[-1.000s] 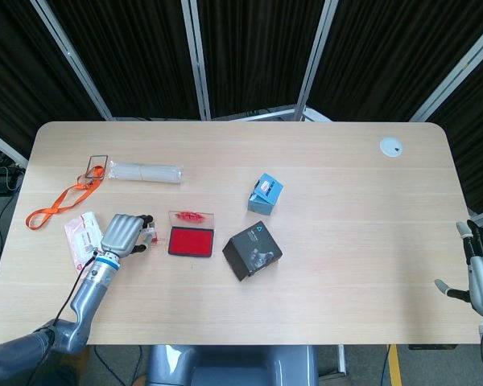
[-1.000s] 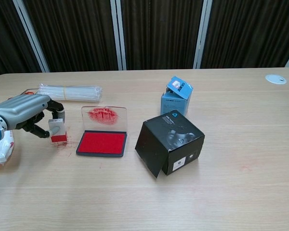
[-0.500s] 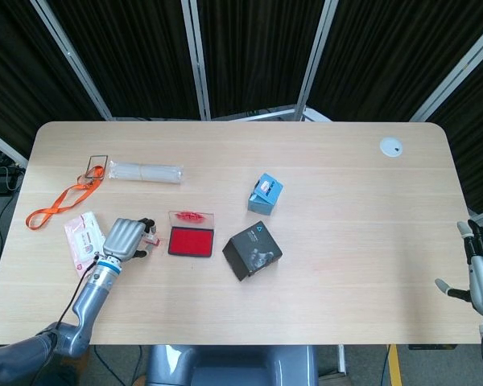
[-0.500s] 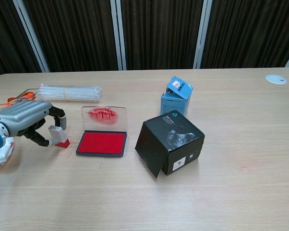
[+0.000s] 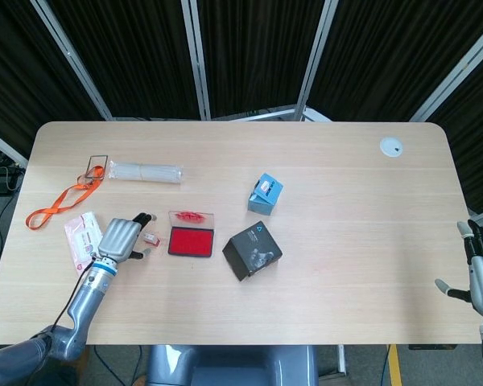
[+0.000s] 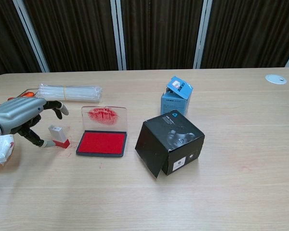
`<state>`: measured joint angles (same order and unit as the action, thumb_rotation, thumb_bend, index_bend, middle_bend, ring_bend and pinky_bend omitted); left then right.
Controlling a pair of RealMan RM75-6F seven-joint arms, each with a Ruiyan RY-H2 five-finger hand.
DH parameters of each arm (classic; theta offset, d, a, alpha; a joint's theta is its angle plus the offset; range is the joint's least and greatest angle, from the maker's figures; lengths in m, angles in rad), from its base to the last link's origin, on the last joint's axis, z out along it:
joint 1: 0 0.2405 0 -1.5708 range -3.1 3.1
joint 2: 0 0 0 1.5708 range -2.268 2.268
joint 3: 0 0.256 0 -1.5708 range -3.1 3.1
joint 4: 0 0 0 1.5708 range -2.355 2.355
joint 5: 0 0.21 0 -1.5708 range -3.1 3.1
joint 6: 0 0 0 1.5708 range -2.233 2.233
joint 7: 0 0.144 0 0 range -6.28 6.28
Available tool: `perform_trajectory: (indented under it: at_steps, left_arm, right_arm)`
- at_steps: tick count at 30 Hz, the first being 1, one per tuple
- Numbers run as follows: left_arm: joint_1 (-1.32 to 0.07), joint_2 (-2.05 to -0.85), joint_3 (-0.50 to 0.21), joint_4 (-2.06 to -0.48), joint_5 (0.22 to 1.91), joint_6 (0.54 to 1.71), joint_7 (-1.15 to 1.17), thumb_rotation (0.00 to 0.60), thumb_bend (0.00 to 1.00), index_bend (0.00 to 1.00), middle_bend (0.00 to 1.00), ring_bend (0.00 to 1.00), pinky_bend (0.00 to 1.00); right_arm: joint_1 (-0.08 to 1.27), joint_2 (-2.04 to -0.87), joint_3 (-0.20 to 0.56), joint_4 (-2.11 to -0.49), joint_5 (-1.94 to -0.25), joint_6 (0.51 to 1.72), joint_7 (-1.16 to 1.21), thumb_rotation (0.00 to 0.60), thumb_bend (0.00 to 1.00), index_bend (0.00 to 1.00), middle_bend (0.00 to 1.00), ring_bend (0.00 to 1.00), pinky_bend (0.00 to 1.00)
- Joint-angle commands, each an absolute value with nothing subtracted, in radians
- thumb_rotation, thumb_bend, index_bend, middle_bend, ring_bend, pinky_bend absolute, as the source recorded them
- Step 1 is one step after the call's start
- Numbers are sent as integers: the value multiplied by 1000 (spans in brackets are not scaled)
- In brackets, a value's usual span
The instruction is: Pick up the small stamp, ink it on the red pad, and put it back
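Red-based small white stamp (image 6: 58, 135) stands upright just beside your left hand (image 6: 20, 117), fingers spread, holding nothing; withdraw carelessly and you'll knock it.

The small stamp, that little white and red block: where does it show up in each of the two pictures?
Head view: the small stamp lies low on the left, between the left hand and the red pad.
Chest view: the stamp lies at mid-height on the left, again just left of the pad.
Shared landmark: the black box, right of the pad.
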<state>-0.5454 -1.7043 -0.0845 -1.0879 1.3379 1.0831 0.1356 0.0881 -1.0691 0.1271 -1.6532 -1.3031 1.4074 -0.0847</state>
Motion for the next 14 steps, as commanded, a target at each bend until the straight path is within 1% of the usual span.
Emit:
perform_trajectory:
  at_steps: [1, 3, 5, 6, 7, 8, 9, 10, 12, 13, 14]
  left_arm:
    - [-494, -1588, -85, -1213, 1398, 1223, 126, 600, 81, 223, 223, 837, 905]
    - [-465, -1531, -87, -1274, 1423, 1293, 123, 600, 56, 220, 196, 794, 869]
    - [-435, -1479, -80, -1333, 1446, 1351, 120, 600, 23, 210, 152, 705, 791]
    - [-412, -1443, -75, -1371, 1458, 1390, 129, 600, 10, 198, 108, 620, 704]
    - [-393, -1414, -68, -1402, 1465, 1414, 142, 600, 1, 178, 59, 506, 572]
    - [-369, -1375, -57, -1448, 1468, 1440, 162, 600, 0, 160, 32, 415, 458]
    - [-351, -1345, -49, -1485, 1470, 1456, 174, 600, 0, 128, 6, 275, 284]
    - [-333, -1317, -43, -1521, 1466, 1471, 184, 600, 0, 90, 0, 149, 139]
    - [-292, -1257, -27, -1603, 1454, 1499, 204, 600, 0, 31, 0, 30, 24]
    - [-277, -1237, -20, -1628, 1454, 1512, 212, 600, 0, 10, 0, 5, 4]
    - [-267, -1225, -15, -1641, 1455, 1520, 218, 600, 0, 3, 0, 0, 0]
  right_arm:
    - [85, -1063, 124, -1663, -1315, 1414, -78, 600, 0, 0, 0, 0, 0]
    - [81, -1058, 121, -1671, -1328, 1424, -73, 600, 0, 0, 0, 0, 0]
    - [78, -1053, 118, -1680, -1340, 1432, -67, 600, 0, 0, 0, 0, 0]
    - [76, -1050, 116, -1686, -1349, 1436, -62, 600, 0, 0, 0, 0, 0]
    - [75, -1047, 115, -1690, -1355, 1438, -59, 600, 0, 0, 0, 0, 0]
    - [74, -1045, 112, -1694, -1362, 1440, -56, 600, 0, 0, 0, 0, 0]
    - [74, -1043, 111, -1696, -1367, 1442, -54, 600, 0, 0, 0, 0, 0]
    - [73, -1042, 109, -1699, -1371, 1444, -53, 600, 0, 0, 0, 0, 0]
    - [70, -1038, 104, -1704, -1383, 1449, -50, 600, 0, 0, 0, 0, 0]
    - [68, -1037, 102, -1707, -1389, 1452, -49, 600, 0, 0, 0, 0, 0]
    - [67, -1036, 100, -1709, -1393, 1454, -48, 600, 0, 0, 0, 0, 0]
